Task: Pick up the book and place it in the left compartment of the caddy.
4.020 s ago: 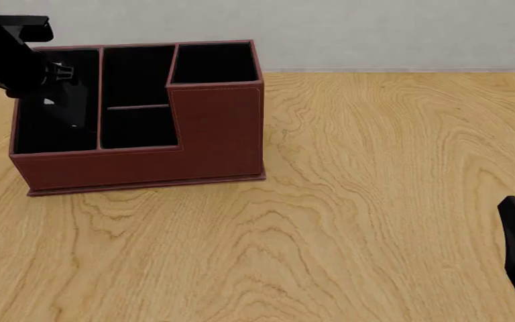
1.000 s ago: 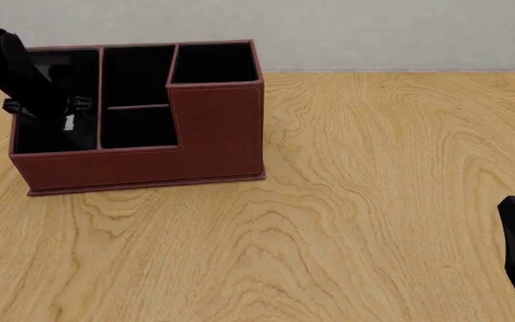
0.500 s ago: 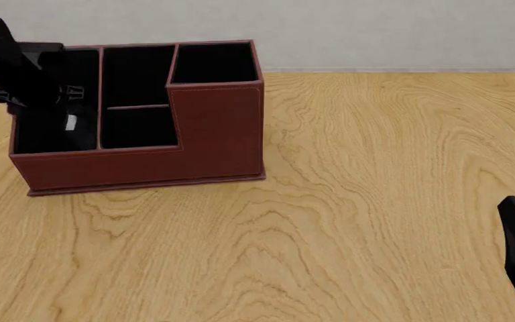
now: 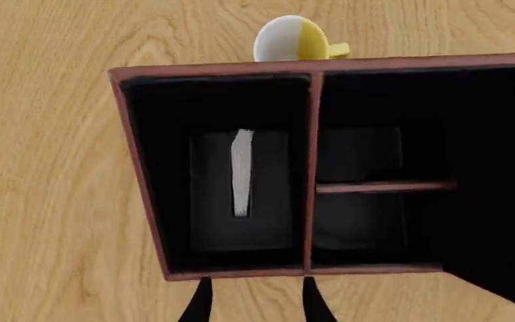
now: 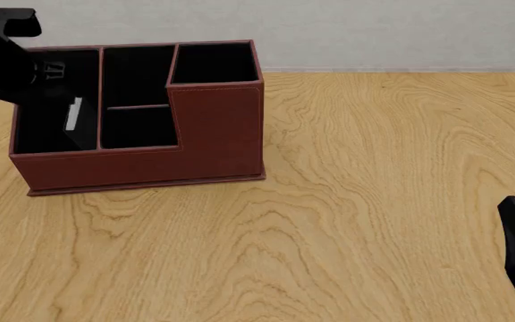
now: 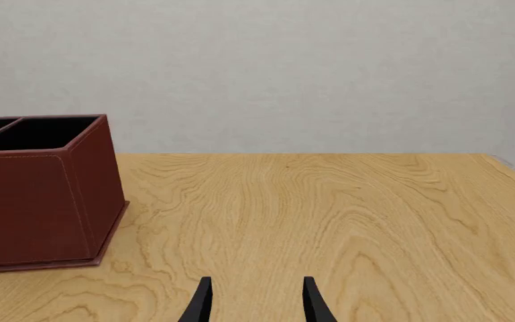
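The book [image 4: 242,173] is now left standing in the left compartment [image 4: 163,168] of the caddy [image 5: 212,127], directly below the raised, opened and empty left claw [image 4: 253,305], so placement is judged complete.

We saw the book [image 5: 74,114] standing inside the left compartment [image 5: 34,137] of the caddy [image 5: 150,164], which sat far left on the table [image 5: 374,201]; a cup [image 4: 291,39] sat behind it.

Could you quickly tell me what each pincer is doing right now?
Left pincer: open, empty, above the caddy.
Right pincer: open, empty, over the table.
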`<state>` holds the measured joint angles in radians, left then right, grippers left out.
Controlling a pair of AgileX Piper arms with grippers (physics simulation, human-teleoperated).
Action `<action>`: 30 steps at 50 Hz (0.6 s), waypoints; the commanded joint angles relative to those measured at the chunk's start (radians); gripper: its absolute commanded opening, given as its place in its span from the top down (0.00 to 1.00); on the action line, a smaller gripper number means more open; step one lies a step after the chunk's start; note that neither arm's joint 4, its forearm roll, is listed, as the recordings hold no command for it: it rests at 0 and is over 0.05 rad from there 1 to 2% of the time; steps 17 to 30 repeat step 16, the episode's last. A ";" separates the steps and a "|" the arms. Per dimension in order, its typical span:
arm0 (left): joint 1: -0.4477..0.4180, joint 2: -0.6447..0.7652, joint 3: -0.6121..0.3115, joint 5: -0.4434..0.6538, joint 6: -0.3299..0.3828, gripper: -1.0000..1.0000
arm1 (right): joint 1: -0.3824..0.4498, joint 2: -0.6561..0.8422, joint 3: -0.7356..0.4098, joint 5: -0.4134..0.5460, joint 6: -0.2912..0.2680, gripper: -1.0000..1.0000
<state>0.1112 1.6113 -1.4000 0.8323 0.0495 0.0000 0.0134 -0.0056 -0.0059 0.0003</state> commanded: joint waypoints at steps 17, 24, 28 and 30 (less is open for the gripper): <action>-0.106 -0.387 0.219 0.099 -0.153 0.00 | 0.000 -0.004 0.002 0.002 0.000 0.00; -0.106 -0.387 0.219 0.099 -0.153 0.00 | 0.000 -0.004 0.002 0.002 0.000 0.00; -0.106 -0.387 0.219 0.099 -0.153 0.00 | 0.000 -0.004 0.002 0.002 0.000 0.00; -0.106 -0.387 0.219 0.099 -0.153 0.00 | 0.000 -0.004 0.002 0.002 0.000 0.00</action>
